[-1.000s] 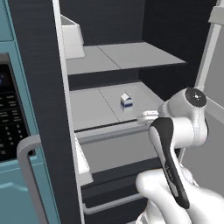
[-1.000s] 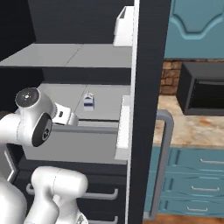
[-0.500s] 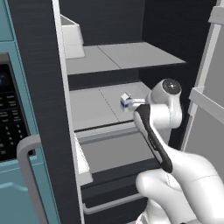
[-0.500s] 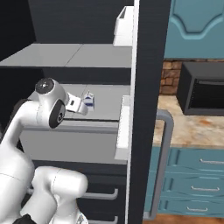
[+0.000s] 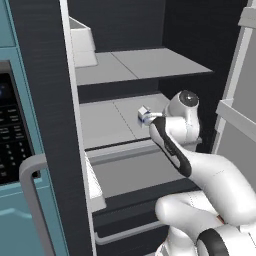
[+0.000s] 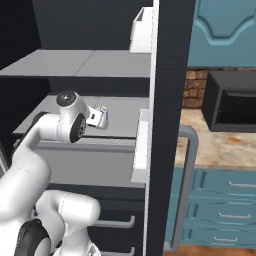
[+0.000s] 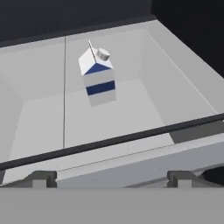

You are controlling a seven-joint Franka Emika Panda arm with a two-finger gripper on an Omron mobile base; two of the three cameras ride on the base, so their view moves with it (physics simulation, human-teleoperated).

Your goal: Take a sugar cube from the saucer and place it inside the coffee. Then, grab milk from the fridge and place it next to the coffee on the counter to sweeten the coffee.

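The milk (image 7: 98, 76), a small white carton with a blue band and gabled top, stands upright on the middle shelf of the open fridge (image 5: 125, 65). In the hand view it is straight ahead, beyond the shelf's front lip. My gripper (image 7: 113, 179) is open, both fingertips (image 7: 43, 178) spread wide and short of the carton, with nothing between them. From the left base view the hand (image 5: 150, 120) sits just in front of the milk (image 5: 143, 112). The right base view shows the milk (image 6: 103, 118) just past the hand. The counter (image 6: 225, 145) lies right of the fridge.
The fridge door edge (image 5: 60, 100) stands close on the left, with a white bin (image 5: 82, 42) on the upper shelf. Drawers with bar handles (image 5: 130, 175) sit below the milk's shelf. A black microwave (image 6: 232, 100) rests on the counter over teal cabinets (image 6: 220, 215).
The arm has swung in over the middle shelf, bringing the hand from the fridge's right side up close to the milk. The jaws have stayed open and the carton has not moved.
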